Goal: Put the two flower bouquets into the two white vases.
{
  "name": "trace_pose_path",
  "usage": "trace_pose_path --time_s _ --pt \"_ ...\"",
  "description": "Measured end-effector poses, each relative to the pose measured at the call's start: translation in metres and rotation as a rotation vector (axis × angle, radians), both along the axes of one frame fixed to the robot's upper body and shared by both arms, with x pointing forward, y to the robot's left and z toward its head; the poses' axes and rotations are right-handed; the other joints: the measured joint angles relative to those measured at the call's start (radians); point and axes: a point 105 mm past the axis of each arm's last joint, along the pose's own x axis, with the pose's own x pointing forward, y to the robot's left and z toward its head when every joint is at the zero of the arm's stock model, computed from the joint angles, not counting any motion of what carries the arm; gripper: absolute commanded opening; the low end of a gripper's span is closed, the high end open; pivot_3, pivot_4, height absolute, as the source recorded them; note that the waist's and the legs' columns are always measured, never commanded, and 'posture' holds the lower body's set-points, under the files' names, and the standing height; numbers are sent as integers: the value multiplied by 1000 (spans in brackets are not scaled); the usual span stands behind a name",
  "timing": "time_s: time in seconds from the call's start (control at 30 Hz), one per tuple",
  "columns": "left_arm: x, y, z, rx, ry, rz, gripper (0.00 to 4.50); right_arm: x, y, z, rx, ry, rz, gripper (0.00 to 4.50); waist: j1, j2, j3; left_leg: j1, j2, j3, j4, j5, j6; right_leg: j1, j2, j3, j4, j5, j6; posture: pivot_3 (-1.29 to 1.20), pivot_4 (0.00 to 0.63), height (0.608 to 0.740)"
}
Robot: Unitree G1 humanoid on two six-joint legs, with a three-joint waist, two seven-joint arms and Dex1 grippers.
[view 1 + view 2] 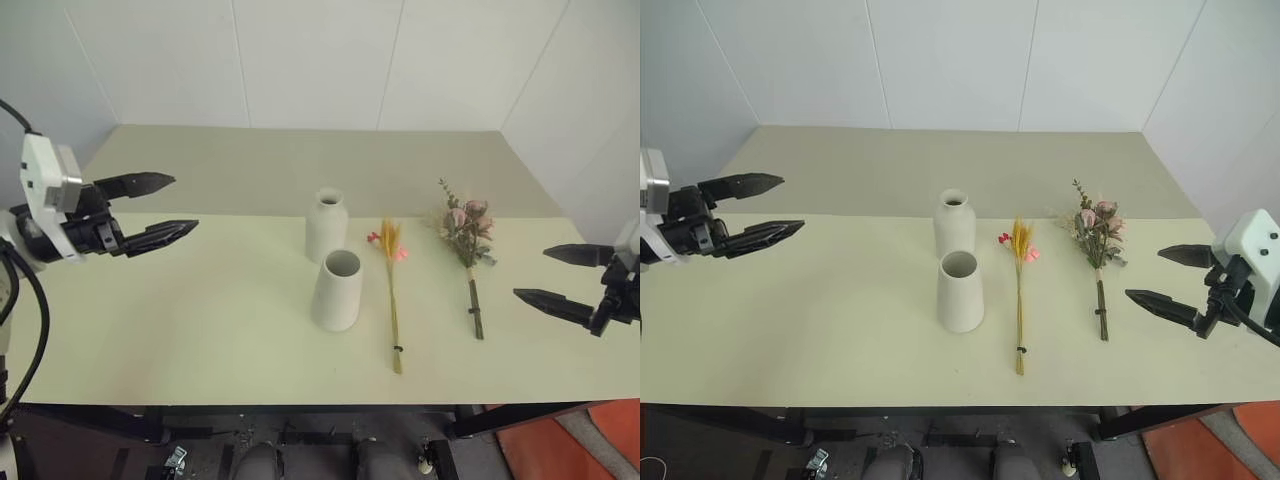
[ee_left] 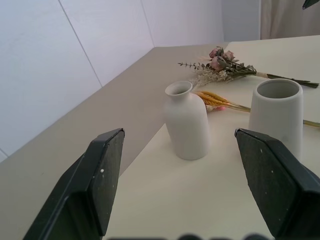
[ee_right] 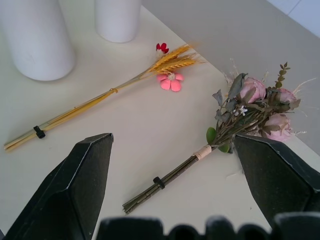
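Note:
Two white vases stand mid-table: a bottle-shaped vase (image 1: 326,224) behind, a wider cone vase (image 1: 338,289) in front. To their right lies the slim orange wheat bunch (image 1: 392,290), then the pink rose bouquet (image 1: 468,238), blooms away from me, stems toward the front edge. My left gripper (image 1: 167,208) hovers open at the far left, pointing toward the vases, empty. My right gripper (image 1: 552,275) hovers open at the far right, aimed at the rose bouquet (image 3: 240,117), empty. The wheat bunch (image 3: 110,95) also lies ahead of it.
The pale green table (image 1: 200,320) sits against white wall panels. Its front edge runs along the bottom of the head views, with a red floor patch (image 1: 590,440) below right.

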Motion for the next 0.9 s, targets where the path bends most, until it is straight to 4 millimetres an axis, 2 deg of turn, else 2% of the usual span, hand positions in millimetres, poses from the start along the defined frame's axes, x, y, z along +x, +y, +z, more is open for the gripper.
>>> trace_pose_path --time_s 0.17,0.37,0.47,0.57,0.73,0.9 --pt "3 -3 2 -1 -12 -8 3844 -2 -1 1 -5 -6 -12 4500 0 0 0 0 0 0 0 0 0 0 0 0 0 0 0 0 150 740" --pt "6 -6 -4 15 15 -21 3844 0 -3 2 10 -39 -59 4500 -1 0 0 0 0 0 0 0 0 0 0 0 0 0 0 0 150 740" --pt "8 -13 -5 48 36 -71 3844 15 -4 11 64 -90 -161 4500 -6 0 0 0 0 0 0 0 0 0 0 1 1 0 0 0 150 740" --pt "13 -20 -5 97 39 -95 3844 31 9 12 63 -80 -210 4500 -8 0 0 1 0 0 0 0 0 0 1 1 1 0 0 0 150 740" --pt "22 -31 -2 149 28 -113 3844 71 29 -13 52 74 -359 4500 -18 0 0 -1 0 0 1 0 0 -1 1 1 0 0 0 0 150 740" --pt "29 -39 -18 225 57 -122 3844 100 30 -59 47 271 -519 4500 -19 0 0 -5 -1 0 -1 0 0 -5 0 0 0 0 -1 0 150 740"
